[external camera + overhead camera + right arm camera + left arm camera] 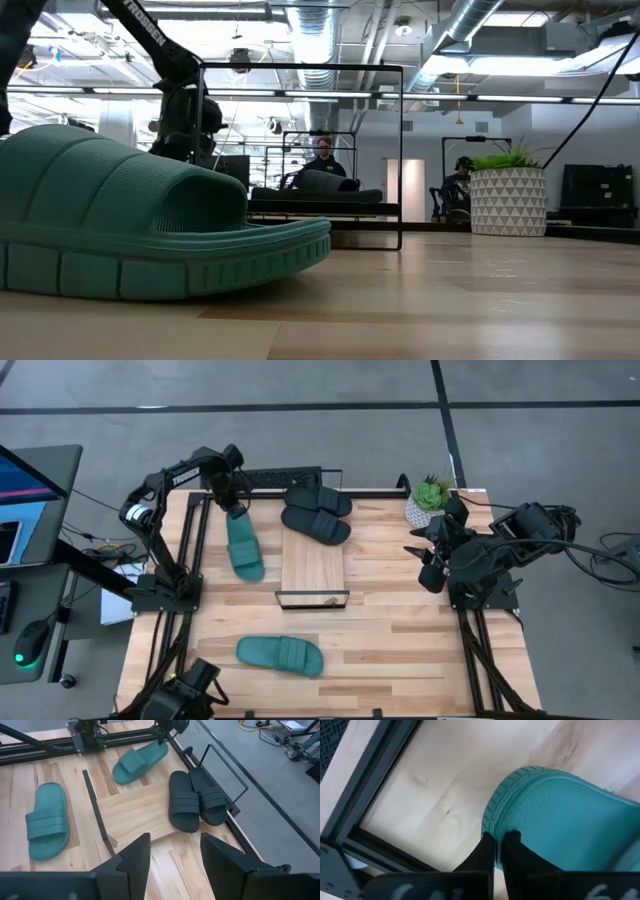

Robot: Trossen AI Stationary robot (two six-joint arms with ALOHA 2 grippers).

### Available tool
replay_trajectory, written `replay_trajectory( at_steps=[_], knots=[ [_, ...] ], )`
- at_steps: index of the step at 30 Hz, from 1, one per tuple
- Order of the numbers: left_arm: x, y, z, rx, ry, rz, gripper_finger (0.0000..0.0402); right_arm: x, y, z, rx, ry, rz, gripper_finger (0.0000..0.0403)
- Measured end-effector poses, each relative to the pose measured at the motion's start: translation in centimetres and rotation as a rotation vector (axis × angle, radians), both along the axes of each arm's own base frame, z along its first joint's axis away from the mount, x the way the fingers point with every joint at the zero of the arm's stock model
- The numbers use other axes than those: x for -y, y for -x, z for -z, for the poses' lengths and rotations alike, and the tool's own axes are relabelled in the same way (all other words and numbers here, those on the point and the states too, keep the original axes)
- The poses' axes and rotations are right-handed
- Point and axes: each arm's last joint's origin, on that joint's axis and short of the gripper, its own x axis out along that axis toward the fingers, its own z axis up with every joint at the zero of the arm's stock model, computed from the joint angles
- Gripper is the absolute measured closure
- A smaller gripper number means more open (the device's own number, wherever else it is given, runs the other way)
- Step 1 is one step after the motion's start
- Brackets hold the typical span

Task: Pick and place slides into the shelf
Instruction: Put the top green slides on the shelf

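Observation:
My left gripper is at the table's far left, shut on one teal slide, which stretches from it toward the near edge. The second teal slide lies flat on its sole near the table's near edge and fills the left half of the low view. The two black slides lie side by side at the far end of the shelf, whose light plank sits mid-table. My right gripper hovers open at the table's right, touching nothing. My left gripper pinches the rim of the teal slide's sole at its rounded far end between its two fingers. The fingers come from above, pointing almost straight down. In the right wrist view that end sits raised and the slide slopes down away from it.
A potted plant in a white patterned pot stands at the table's far right, close to my right arm. Black frame rails run along the table's left and far edges. People sit in the room beyond the table.

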Motion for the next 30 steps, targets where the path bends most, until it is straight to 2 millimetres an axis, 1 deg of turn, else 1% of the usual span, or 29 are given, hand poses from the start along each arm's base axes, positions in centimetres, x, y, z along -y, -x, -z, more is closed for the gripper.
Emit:
replay_trajectory(
  at_steps=[7, 10, 13, 16, 21, 30],
  knots=[
    [-0.2, 0.9, -0.4, 0.047, 0.03, -0.106, 0.0401, 0.0, 0.0, 0.0, 0.0, -0.001, 0.0, 0.0236],
    [0.0, 1.3, -0.4, 0.031, 0.064, -0.106, 0.0401, 0.0, 0.0, 0.0, 0.0, -0.001, 0.0, 0.0236],
    [0.5, 1.6, -0.8, 0.002, 0.076, -0.063, 0.0401, 0.0, 0.0, 0.0, -0.001, -0.001, -0.001, 0.0236],
    [0.8, 2.0, -1.8, 0.005, 0.034, -0.048, 0.0401, 0.0, 0.0, 0.0, -0.001, 0.0, -0.001, 0.0236],
    [1.0, 3.2, -4.1, 0.037, -0.009, -0.08, 0.0401, 0.0, 0.0, 0.0, -0.007, 0.011, -0.011, 0.0236],
    [1.4, 3.9, -9.7, 0.159, -0.112, -0.16, 0.0401, 0.0, 0.0, 0.0, -0.017, 0.029, -0.028, 0.0236]
  ],
)
